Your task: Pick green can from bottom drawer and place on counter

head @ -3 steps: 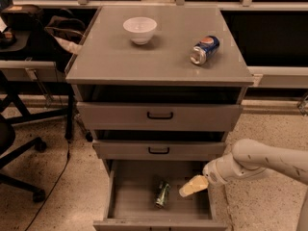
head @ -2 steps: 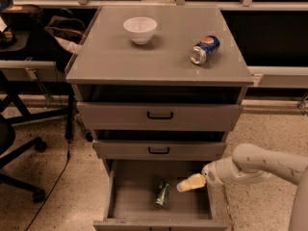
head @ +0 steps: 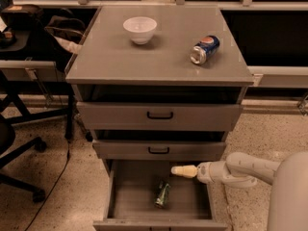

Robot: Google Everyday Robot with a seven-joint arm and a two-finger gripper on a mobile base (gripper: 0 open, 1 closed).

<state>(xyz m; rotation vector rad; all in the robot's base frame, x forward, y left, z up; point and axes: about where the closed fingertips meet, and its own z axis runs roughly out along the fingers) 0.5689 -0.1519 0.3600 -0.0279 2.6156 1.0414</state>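
The green can [head: 162, 194] lies on its side on the floor of the open bottom drawer [head: 130, 207], near the middle. My gripper [head: 176, 171] reaches in from the right on a white arm, over the drawer's back right part, above and just right of the can and apart from it. The counter [head: 120, 57] is the grey top of the cabinet, above the two shallower drawers.
A white bowl [head: 140, 29] stands on the counter at the back left. A blue-and-red can [head: 204, 49] lies on its side at the counter's right. The two upper drawers [head: 159, 115] stand slightly pulled out. An office chair base [head: 19, 158] is on the floor at left.
My gripper has moved left and down inside the drawer, toward its back, ending above the can. The can has not moved.
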